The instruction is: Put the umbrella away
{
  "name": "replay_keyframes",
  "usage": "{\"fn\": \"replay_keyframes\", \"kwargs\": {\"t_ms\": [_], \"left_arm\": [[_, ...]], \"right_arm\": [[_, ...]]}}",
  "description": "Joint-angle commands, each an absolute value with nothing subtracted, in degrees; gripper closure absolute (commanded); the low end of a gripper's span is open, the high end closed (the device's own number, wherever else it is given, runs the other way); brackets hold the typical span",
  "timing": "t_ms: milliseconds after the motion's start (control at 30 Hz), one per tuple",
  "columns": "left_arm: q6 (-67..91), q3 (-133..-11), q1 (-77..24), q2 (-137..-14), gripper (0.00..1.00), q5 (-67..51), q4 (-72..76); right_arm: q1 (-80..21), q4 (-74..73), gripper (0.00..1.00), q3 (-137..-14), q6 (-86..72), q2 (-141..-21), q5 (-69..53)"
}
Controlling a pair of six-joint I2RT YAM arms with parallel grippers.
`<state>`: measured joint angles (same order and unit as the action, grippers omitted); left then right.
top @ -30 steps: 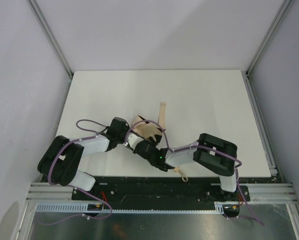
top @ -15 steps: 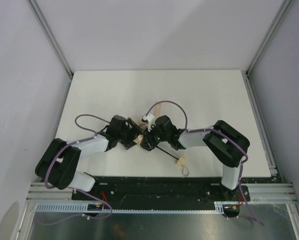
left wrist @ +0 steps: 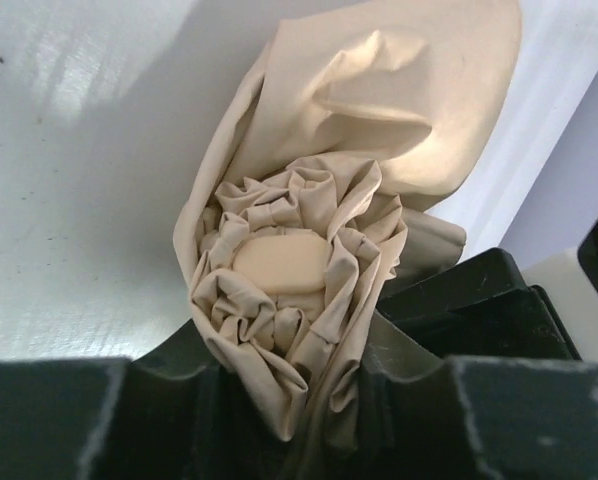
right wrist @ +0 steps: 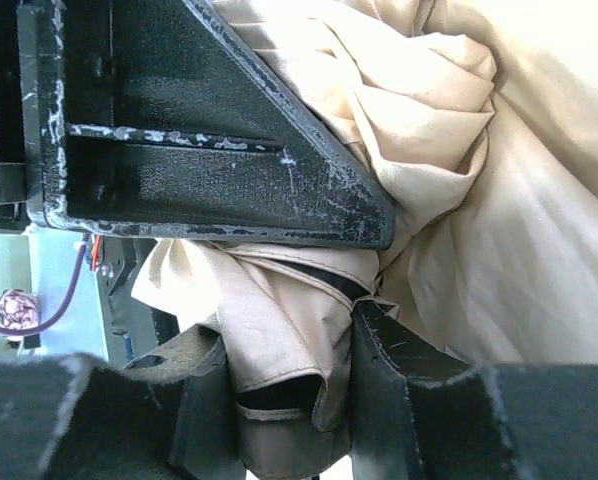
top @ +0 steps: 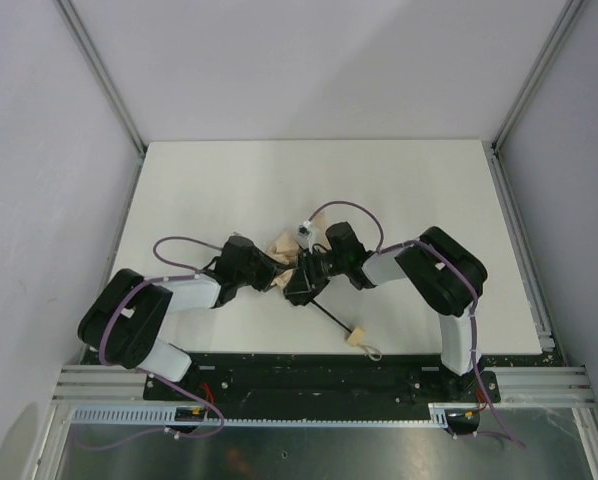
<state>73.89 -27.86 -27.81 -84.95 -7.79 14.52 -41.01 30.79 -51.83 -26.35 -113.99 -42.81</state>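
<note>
The beige umbrella (top: 282, 246) lies near the table's middle front, its fabric bunched between both grippers. Its thin black shaft (top: 331, 314) runs toward the near right to the pale handle (top: 357, 336) with a wrist loop (top: 372, 352). My left gripper (top: 270, 276) is shut on the crumpled fabric (left wrist: 279, 330) around the pale tip cap (left wrist: 279, 262). My right gripper (top: 303, 282) faces it from the right and is shut on a fold of fabric (right wrist: 279, 330). In the right wrist view a finger of the left gripper (right wrist: 209, 130) lies against the fabric, just above my own fingers.
The white table (top: 399, 190) is bordered by grey walls and aluminium rails (top: 519, 240). The two arms nearly touch over the umbrella. Purple cables (top: 344, 208) loop above both wrists. The black base rail (top: 319, 375) runs along the near edge.
The right arm has swung its elbow out to the right and come at the umbrella from the right. The fabric is bunched tighter; the strap that stuck out behind it still shows.
</note>
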Motion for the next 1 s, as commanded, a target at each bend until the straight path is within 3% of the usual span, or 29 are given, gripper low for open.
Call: {"fn": "replay_keyframes", "kwargs": {"t_ms": [0, 67, 267, 367, 467, 700, 867, 967], "left_arm": [[67.01, -24.83, -29.08, -88.06, 0.94, -3.56, 9.44], [67.99, -24.47, -29.29, -88.09, 0.99, -4.05, 9.48], [71.04, -23.54, -29.33, -87.78, 1.00, -6.56, 7.68], [71.93, -24.41, -29.35, -88.00, 1.00, -8.24, 4.90], [73.04, -24.47, -29.36, -87.55, 1.00, -9.51, 3.95], [76.60, -24.37, -29.33, -86.77, 1.00, -11.43, 1.99], [78.85, -24.38, -29.27, -86.88, 1.00, -12.30, 0.49], [79.99, -24.40, -29.33, -86.85, 1.00, -13.11, -0.42]], "right_arm": [[-40.41, 20.45, 1.00, -53.86, -26.35, -113.44, -47.82], [-40.91, 13.09, 0.89, -55.65, -22.03, -111.55, -42.39], [-43.94, 1.57, 0.27, -57.32, -13.77, -101.20, -23.88], [-47.30, -2.98, 0.13, -57.61, -10.10, -95.64, -12.29], [-51.58, -4.03, 0.08, -57.41, -6.01, -91.80, -0.81], [-61.32, 2.22, 0.07, -56.79, 0.48, -93.83, 15.43], [-66.03, 6.33, 0.10, -56.48, 1.49, -98.94, 24.56], [-67.68, 8.68, 0.18, -56.14, 1.87, -102.69, 28.75]]}}
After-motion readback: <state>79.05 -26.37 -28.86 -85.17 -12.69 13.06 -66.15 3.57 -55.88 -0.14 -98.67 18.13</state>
